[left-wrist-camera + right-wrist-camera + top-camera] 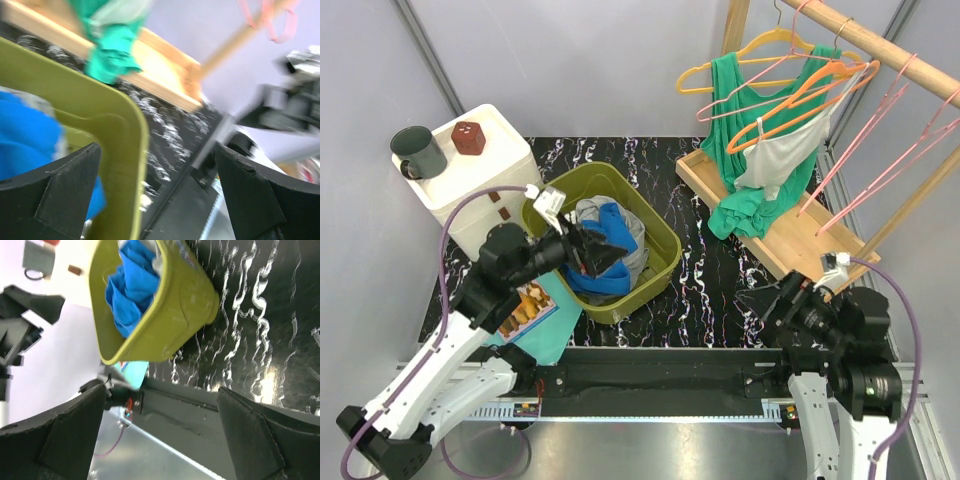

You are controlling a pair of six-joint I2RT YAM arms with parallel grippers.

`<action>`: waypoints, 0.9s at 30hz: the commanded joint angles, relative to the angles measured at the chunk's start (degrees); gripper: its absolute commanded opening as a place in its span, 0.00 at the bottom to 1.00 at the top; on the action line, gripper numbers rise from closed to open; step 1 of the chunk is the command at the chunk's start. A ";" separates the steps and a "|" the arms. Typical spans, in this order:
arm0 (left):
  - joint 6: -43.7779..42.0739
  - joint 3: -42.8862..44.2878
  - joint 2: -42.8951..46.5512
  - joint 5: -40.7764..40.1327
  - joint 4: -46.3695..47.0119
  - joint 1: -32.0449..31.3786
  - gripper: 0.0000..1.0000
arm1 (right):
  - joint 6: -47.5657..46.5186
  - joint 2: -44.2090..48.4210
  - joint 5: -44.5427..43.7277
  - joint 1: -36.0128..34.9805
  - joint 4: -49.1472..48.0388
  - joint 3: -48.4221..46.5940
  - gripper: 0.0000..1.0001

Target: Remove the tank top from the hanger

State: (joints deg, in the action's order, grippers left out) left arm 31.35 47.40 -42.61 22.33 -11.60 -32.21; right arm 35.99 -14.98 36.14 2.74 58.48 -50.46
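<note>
**Reach not yet begun: both claws empty, tank top on the rack**

The green fabric tank top (732, 105), with a separate pale top in front of it, hangs from the round wooden rail (880, 45) at the far right. The orange plastic hanger (807, 88) holds the pale top, and the green one's hem is bunched on the flat wooden base board (800, 250) of the rack. A yellow hanger sits close behind; how the green straps ride on it I cannot tell.

The left claw (157, 150) is spread wide with nothing between its fingers, poised over the olive-green plastic bin (650, 285) that holds crumpled blue cloth (610, 225). The right claw (161, 390) is likewise spread and empty, some way above the black marbled bench (720, 290), near the rack's base and well below the garment.

By my reading the task stands at its opening step, the approach. The right arm is the nearer one; it would need to rise and reach far-right to pinch a strap or the shoulder fabric. The left could then steady the hanger, so the cloth slides off rather than dragging the hanger along the rail
</note>
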 commanded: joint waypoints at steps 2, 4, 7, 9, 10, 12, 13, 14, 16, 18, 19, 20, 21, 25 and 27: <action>6.00 -10.29 10.24 10.11 14.75 -1.02 0.99 | 5.93 0.57 9.02 0.25 -14.49 11.24 1.00; 5.74 -14.42 14.29 8.62 15.11 -1.10 0.99 | 8.12 0.48 9.91 0.25 -18.03 15.54 1.00; 5.91 -20.05 24.12 6.25 14.76 -1.10 0.99 | 9.79 0.13 9.74 0.25 -23.75 20.46 1.00; 7.22 -24.51 32.47 5.01 14.06 -1.02 0.99 | 11.11 -0.48 9.39 0.25 -28.75 24.76 1.00; 7.67 -26.02 35.29 4.05 13.71 -1.10 0.99 | 11.99 -0.83 9.56 0.25 -30.95 26.45 1.00; 8.80 -29.97 44.65 2.73 11.78 -1.02 0.99 | 14.97 -2.15 9.91 0.25 -38.68 31.87 1.00; 9.25 -31.13 47.50 1.16 10.38 -1.02 0.99 | 15.95 -2.59 10.18 0.25 -41.57 33.65 1.00; 9.51 -33.40 50.84 0.53 8.97 -1.02 0.99 | 16.48 -2.86 9.74 0.16 -46.21 35.41 1.00; 9.26 -33.07 49.13 2.71 7.12 -1.02 0.99 | 16.92 -3.65 8.08 0.24 -48.89 39.28 1.00; 10.56 -34.56 47.97 3.77 8.16 -1.19 0.99 | 16.31 -3.48 6.14 0.16 -51.79 42.44 1.00; 10.92 -35.35 49.54 3.17 8.69 -1.19 0.99 | 16.22 -3.30 5.53 0.16 -52.58 43.42 1.00; 11.44 -36.92 50.95 2.38 8.69 -1.11 0.99 | 16.13 -2.95 4.56 0.16 -53.81 44.30 1.00; 12.14 -37.37 52.09 1.76 8.87 -1.10 0.99 | 16.31 -2.08 4.03 0.16 -54.17 45.87 1.00; 12.85 -38.34 51.74 1.41 9.75 -1.11 0.99 | 17.97 1.79 4.46 0.16 -57.32 50.36 0.99; 13.47 -38.26 51.31 1.93 11.32 -1.10 0.99 | 18.07 4.77 5.07 0.16 -56.19 50.46 0.99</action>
State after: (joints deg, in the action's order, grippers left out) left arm 42.63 10.70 -0.32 24.97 -1.67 -33.23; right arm 52.69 -14.66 41.10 2.74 7.86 -3.40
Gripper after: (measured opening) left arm 0.987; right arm 0.994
